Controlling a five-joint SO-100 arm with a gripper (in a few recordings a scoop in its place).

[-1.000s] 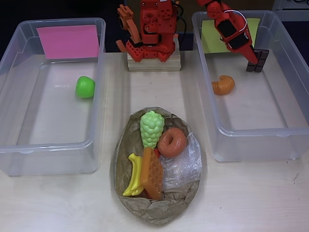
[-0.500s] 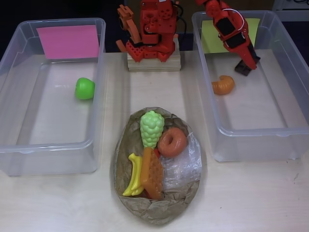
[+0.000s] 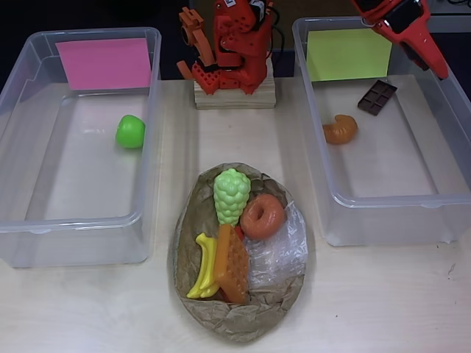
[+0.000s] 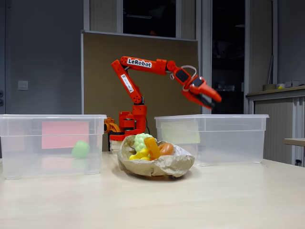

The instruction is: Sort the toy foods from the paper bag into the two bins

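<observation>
**Camera placement**

The overhead view looked straight down on the table point(image 3: 368, 309), the arm's base at its far edge. The fixed view stood low near the front edge, facing the arm, farther back. Both took in the pink-labelled bin point(image 3: 44, 220), the yellow-green-labelled bin point(image 3: 383, 220) and the paper bag point(image 4: 162, 166) between them.

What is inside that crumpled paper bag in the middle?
In the paper bag lie green grapes, a brown donut, yellow bananas and a waffle. A bit of red peeks from under the waffle; what it is stays covered.
</observation>
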